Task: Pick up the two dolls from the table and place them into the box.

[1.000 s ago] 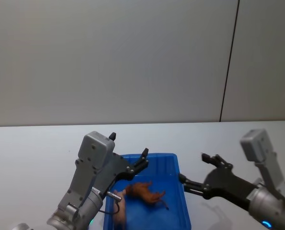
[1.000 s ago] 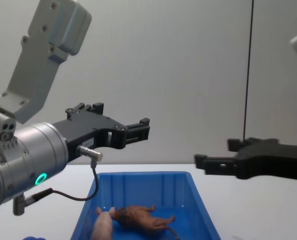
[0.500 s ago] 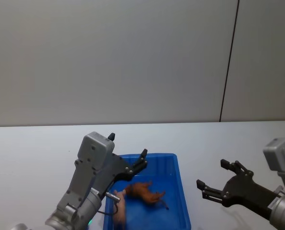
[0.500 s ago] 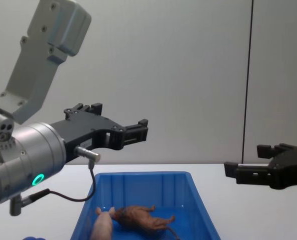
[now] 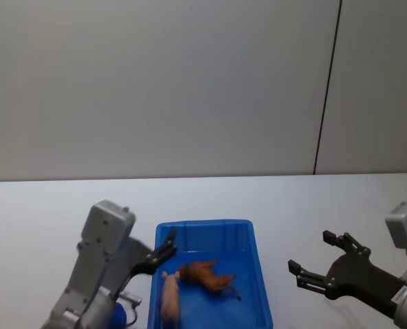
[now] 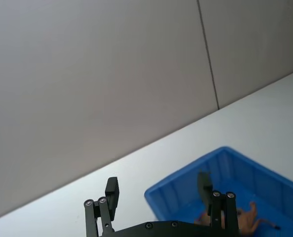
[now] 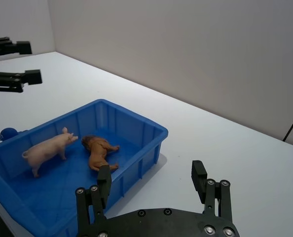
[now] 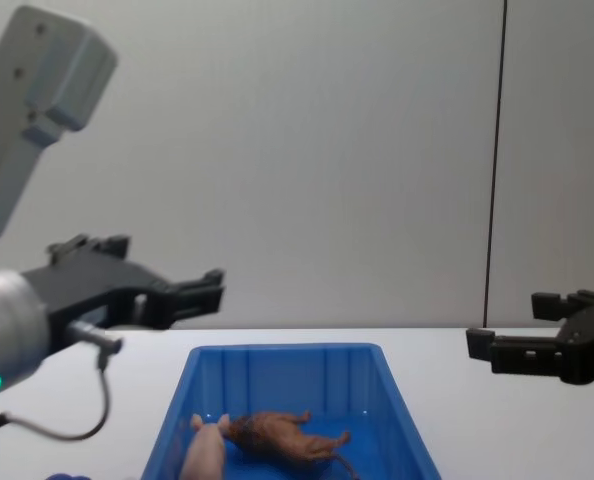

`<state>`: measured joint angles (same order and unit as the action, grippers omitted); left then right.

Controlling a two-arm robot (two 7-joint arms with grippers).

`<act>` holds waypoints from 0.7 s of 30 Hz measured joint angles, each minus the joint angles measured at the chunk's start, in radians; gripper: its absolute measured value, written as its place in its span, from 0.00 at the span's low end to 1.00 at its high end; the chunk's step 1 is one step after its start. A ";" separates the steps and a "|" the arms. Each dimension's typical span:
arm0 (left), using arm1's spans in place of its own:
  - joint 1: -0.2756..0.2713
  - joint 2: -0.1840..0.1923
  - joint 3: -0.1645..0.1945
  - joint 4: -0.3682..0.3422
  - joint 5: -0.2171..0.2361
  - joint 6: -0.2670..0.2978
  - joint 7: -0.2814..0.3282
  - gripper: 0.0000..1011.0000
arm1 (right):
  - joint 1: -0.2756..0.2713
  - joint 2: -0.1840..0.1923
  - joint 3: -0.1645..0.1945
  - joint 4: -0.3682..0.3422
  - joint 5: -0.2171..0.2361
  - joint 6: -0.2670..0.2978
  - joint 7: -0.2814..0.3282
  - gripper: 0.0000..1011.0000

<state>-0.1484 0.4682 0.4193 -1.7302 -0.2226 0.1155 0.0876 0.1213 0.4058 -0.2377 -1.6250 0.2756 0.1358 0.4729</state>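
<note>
A: What could go wrong from here, starting left of the box (image 5: 203,224)?

B: The left gripper (image 6: 157,183) hangs just left of the box's left rim and above it, fingers spread and holding nothing; I judge that a low swing toward the box could clip that rim and shove the box across the desk (image 5: 46,205).

A: And inside the box?

B: Both dolls are on its floor; the pink pig (image 7: 45,148) is nearer the left wall, and the brown doll (image 7: 99,150) is just beside the pig's snout, toward the middle; the task looks done to me, so the main risk is a gripper dipping back in and dragging a doll out.

A: Right of the box?

B: The right gripper (image 5: 312,252) hangs well apart from the box's right wall, fingers spread and empty; I see little danger there.

A: What is hard to make out?

B: The box's near end is cut off in the head and chest views; so is the pig's rear in the chest view; a small blue object (image 7: 7,133) left of the box sits half behind the left arm in the head view; whether the two dolls touch, I cannot tell.
</note>
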 joint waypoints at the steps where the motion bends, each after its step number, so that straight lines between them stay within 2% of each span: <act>1: 0.016 0.012 -0.004 -0.014 -0.011 0.012 0.019 0.99 | 0.000 0.000 0.000 0.000 0.000 0.000 0.000 0.99; 12: 0.126 0.076 -0.024 -0.074 -0.115 0.078 0.133 0.99 | -0.006 0.006 0.003 -0.004 0.003 -0.002 -0.001 0.99; 21: 0.173 0.089 -0.030 -0.063 -0.169 0.089 0.163 0.99 | -0.008 0.008 0.004 -0.005 0.004 -0.003 -0.002 0.99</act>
<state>0.0242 0.5570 0.3891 -1.7930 -0.3919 0.2048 0.2505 0.1136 0.4139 -0.2338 -1.6303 0.2795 0.1327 0.4711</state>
